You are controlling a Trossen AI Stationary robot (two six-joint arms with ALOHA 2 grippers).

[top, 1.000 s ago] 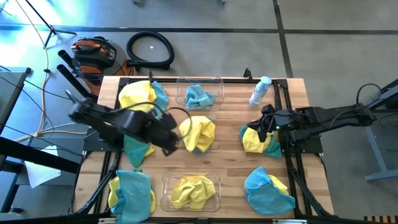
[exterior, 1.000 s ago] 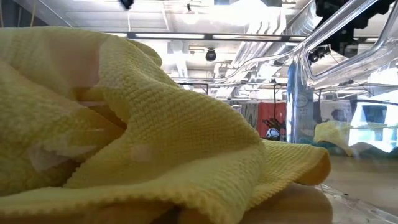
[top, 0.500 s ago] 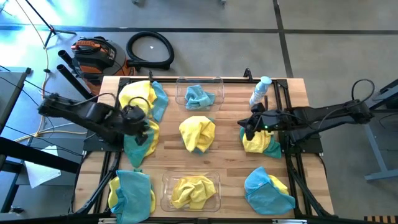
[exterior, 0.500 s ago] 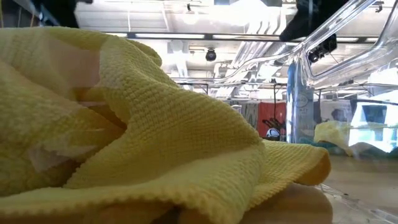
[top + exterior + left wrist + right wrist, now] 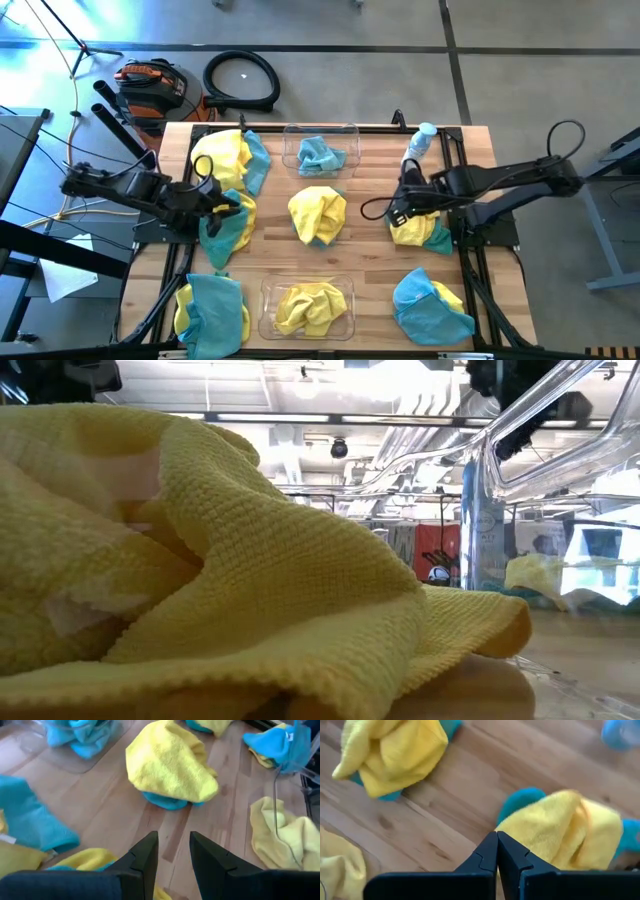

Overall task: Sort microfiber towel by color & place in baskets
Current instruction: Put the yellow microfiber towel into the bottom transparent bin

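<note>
The far basket [image 5: 320,150] holds a teal towel [image 5: 320,156]. The near basket [image 5: 307,307] holds a yellow towel [image 5: 305,306], which fills the low view [image 5: 200,560]. Several mixed yellow-and-teal piles lie on the table. One is in the centre [image 5: 318,213] [image 5: 170,767], one to the left [image 5: 225,228] and one to the right [image 5: 418,228] [image 5: 560,830]. My left gripper [image 5: 232,208] [image 5: 173,855] hovers open over the left pile, pointing at the centre pile. My right gripper [image 5: 396,212] [image 5: 497,837] is shut at the left edge of the right pile. My right gripper has its shut fingertips [image 5: 492,845] at the edge of the right pile's yellow towel [image 5: 520,827]. It comes slanting from the table's right side. I cannot tell whether they touch the cloth.
More piles lie at the far left [image 5: 230,157], near left [image 5: 212,310] and near right [image 5: 432,305]. A small bottle [image 5: 418,145] stands at the far right, close behind my right arm. Bare wood [image 5: 365,250] shows between the centre pile and the right pile.
My left gripper has drawn back from the centre pile toward the table's left edge and now hangs over the left pile. My right gripper has turned and closed, staying at the right pile's left edge. The towels lie as before.
</note>
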